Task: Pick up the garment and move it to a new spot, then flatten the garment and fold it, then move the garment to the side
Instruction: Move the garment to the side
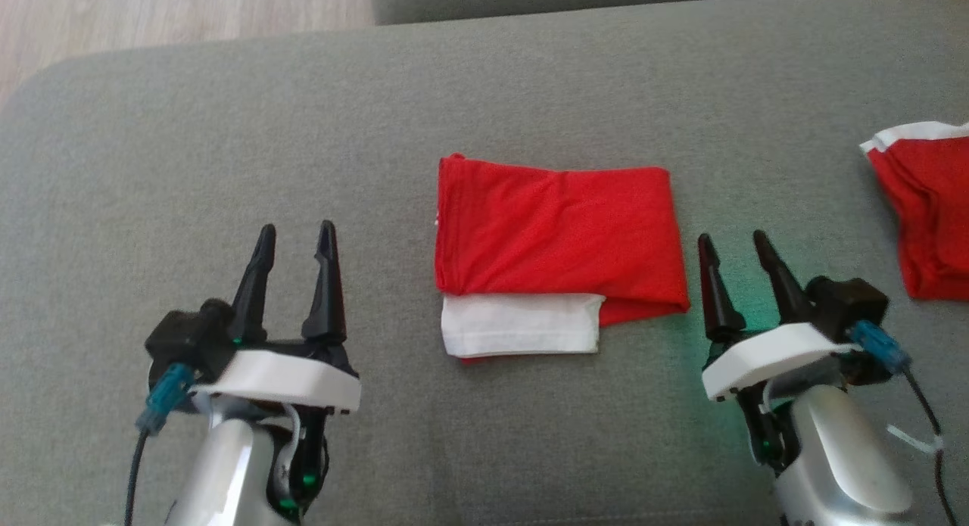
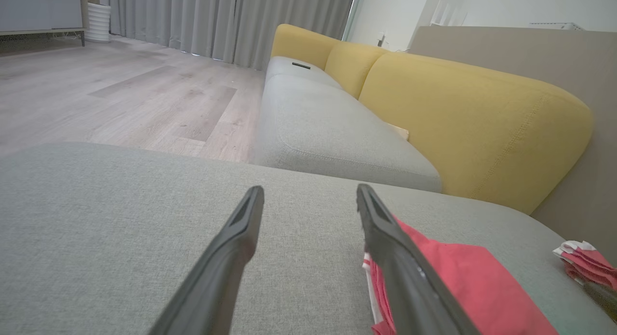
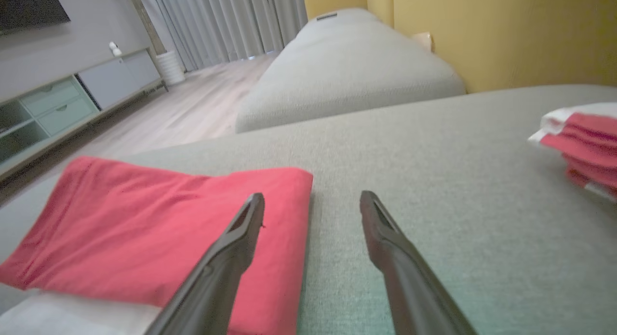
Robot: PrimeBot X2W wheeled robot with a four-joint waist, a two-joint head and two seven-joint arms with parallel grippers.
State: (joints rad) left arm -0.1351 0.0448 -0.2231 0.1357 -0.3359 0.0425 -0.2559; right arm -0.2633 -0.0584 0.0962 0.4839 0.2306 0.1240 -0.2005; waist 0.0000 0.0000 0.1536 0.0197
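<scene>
While flanking folded garment: left gripper, right gripper, fingers released, empty; red bundle far right; grey cushion, wood floor.

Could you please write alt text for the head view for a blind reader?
A folded red garment with a white panel at its near edge lies on a grey cushion, between the open left tool and open right tool. Another red-and-white garment lies at the right edge.

Grey cushion carries two things — folded red garment centre, second red garment right.
</scene>
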